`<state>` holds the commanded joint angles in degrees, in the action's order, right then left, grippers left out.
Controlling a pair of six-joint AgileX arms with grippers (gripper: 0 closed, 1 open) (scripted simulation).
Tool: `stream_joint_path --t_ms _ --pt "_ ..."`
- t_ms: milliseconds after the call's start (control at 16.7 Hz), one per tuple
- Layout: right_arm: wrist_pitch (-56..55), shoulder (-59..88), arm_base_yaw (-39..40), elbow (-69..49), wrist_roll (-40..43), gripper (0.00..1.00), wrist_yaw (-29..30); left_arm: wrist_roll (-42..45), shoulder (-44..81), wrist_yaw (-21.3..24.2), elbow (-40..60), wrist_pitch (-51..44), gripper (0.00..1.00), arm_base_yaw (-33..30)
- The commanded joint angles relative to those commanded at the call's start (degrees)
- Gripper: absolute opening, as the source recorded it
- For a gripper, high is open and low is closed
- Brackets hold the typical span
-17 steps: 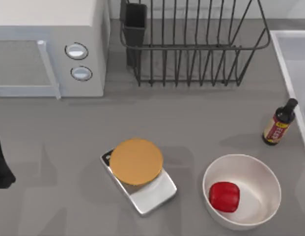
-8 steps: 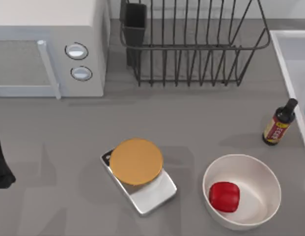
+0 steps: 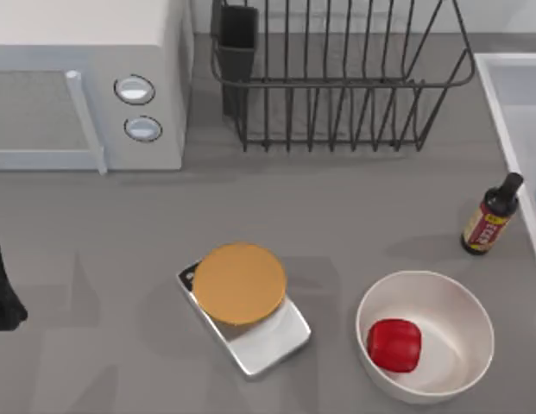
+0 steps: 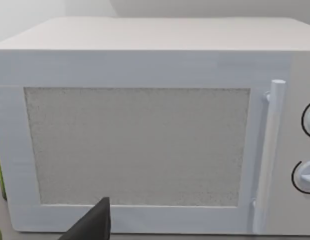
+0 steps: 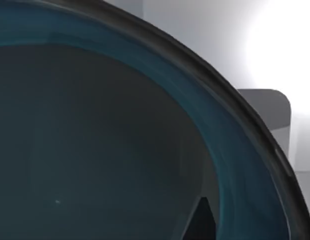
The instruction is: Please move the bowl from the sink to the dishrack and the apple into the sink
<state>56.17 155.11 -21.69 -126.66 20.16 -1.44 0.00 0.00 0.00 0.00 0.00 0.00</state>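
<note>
Red bell pepper [image 3: 394, 345] in white bowl [image 3: 457, 302] (dishrack [image 3: 337, 82] bare); both jaws' state: cannot tell.

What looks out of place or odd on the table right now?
The small glossy red bell pepper sits inside the large plain white bowl at the table's lower right, not loose on the counter. The silver kitchen scale with its round orange plate lies askew. The dark sauce bottle stands upright, nothing spilled.

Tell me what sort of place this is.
Most likely a kitchen counter in a rendered scene: a white microwave stands beside a black wire dishrack, the pale rim of a sink runs along the right edge, and a kitchen scale sits on the grey worktop.
</note>
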Motion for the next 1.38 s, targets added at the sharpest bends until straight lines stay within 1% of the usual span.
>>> stream_joint_path --t_ms 180,240,660,900,1140,1380 --pt "0.0 0.0 0.0 0.0 0.0 0.02 0.0 0.0 0.0 0.0 0.0 0.0 1.00 0.0" --pt "0.0 0.0 0.0 0.0 0.0 0.00 0.0 0.0 0.0 0.0 0.0 0.0 1.00 0.0" --pt "0.0 0.0 0.0 0.0 0.0 0.00 0.0 0.0 0.0 0.0 0.0 0.0 1.00 0.0" --pt "1.1 -2.3 -0.7 1.1 0.6 0.00 -0.2 0.0 0.0 0.0 0.0 0.0 1.00 0.0" --pt "6.9 -13.4 -4.8 6.4 4.6 0.00 -0.8 0.0 0.0 0.0 0.0 0.0 1.00 0.0" --pt "16.0 -31.4 -10.7 15.3 10.9 0.00 -1.5 0.0 0.0 0.0 0.0 0.0 1.00 0.0"
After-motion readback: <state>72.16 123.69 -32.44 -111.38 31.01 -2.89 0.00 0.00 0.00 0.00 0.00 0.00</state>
